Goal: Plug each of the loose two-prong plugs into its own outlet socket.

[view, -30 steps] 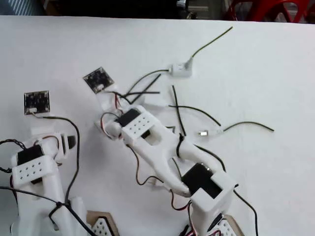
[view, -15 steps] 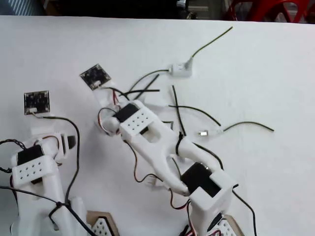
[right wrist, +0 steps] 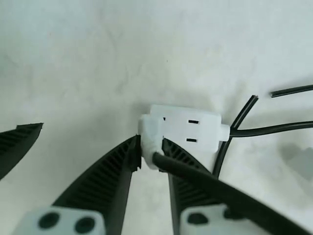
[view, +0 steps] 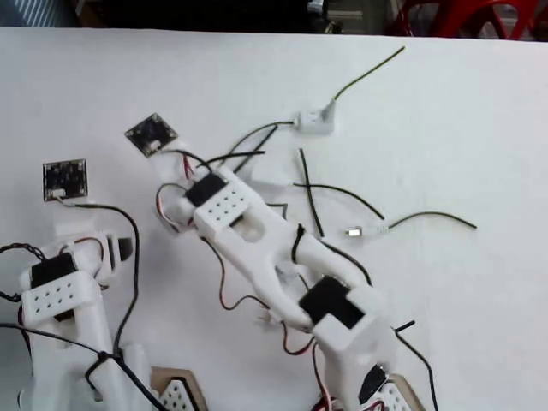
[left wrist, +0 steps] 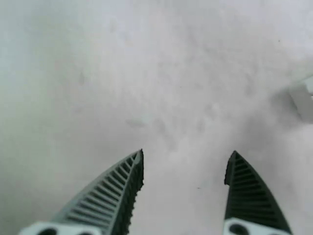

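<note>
My right gripper (right wrist: 151,147) is shut on a small white two-prong plug (right wrist: 148,139), whose black cable (right wrist: 205,183) trails back over one finger. The plug's nose touches the end of a white outlet socket (right wrist: 188,128) lying flat on the table, two slots facing up. From above, the right arm (view: 257,240) stretches from the near right to left of the table's middle. A loose plug (view: 355,231) on a black lead lies to its right. Another white socket (view: 312,122) sits farther back. My left gripper (left wrist: 186,156) hangs open over bare table, with nothing between its fingers.
Several loose black wires (view: 317,193) cross the table's middle beside the right arm. The left arm (view: 60,295) stands at the near left. A dark ribbed fingertip (right wrist: 17,144) shows beside the right gripper. The white table (view: 445,128) is bare at the back right.
The right arm has swung left across the table with the plug in its gripper, dragging the black cables along. The left arm has kept still.
</note>
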`<action>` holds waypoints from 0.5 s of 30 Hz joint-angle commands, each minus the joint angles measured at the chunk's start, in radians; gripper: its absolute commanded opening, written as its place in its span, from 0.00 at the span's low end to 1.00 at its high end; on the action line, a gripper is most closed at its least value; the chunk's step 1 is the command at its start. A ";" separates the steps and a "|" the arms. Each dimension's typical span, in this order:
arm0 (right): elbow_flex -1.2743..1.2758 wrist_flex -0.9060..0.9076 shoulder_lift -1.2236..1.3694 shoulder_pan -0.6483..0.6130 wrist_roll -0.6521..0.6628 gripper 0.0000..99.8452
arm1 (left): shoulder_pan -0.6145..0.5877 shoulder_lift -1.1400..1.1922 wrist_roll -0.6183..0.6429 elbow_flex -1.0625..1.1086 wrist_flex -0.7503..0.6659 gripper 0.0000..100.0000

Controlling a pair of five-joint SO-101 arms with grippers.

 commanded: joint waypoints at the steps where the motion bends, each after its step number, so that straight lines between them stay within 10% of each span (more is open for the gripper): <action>1: -0.152 0.122 0.058 -0.007 0.009 0.02 | 0.008 -0.025 0.005 -0.005 -0.021 0.27; 15: -0.201 0.136 0.099 -0.008 0.009 0.02 | 0.008 -0.025 0.005 -0.005 -0.021 0.27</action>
